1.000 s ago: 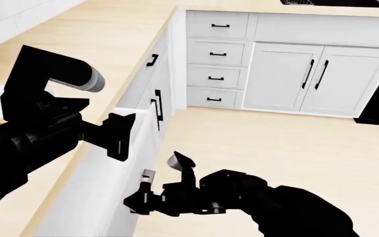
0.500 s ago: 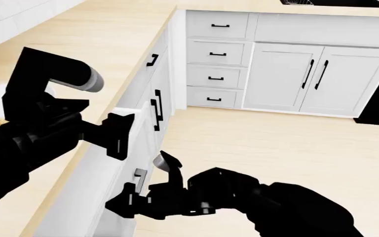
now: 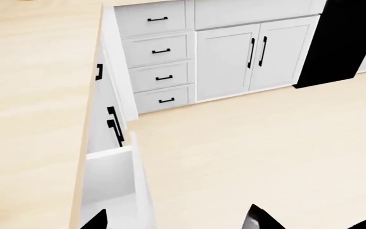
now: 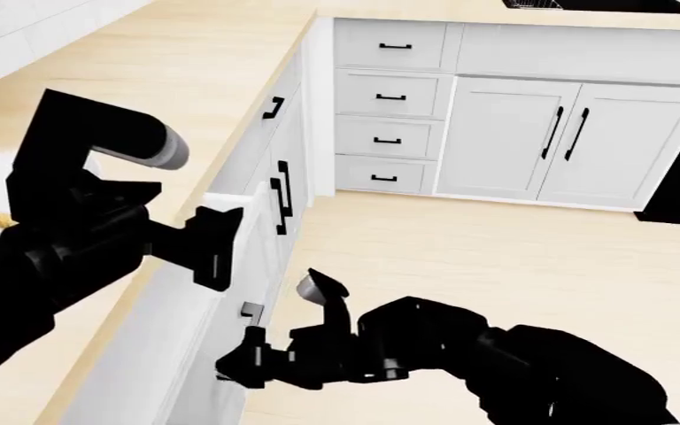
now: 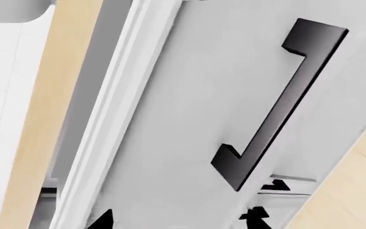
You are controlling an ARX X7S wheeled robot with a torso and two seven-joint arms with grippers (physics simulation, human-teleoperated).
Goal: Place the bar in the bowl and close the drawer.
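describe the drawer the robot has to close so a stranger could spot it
Follow the wood counter toward the robot. The drawer hangs out below its near edge, by the right gripper. Unlike the small stacked drawers, it stands open, its handle facing the gripper.

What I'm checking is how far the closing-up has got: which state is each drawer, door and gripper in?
drawer: open, pulled out from the counter
small stacked drawers: shut
cabinet doors: shut
left gripper: open, holding nothing
right gripper: open, facing the drawer front below its handle
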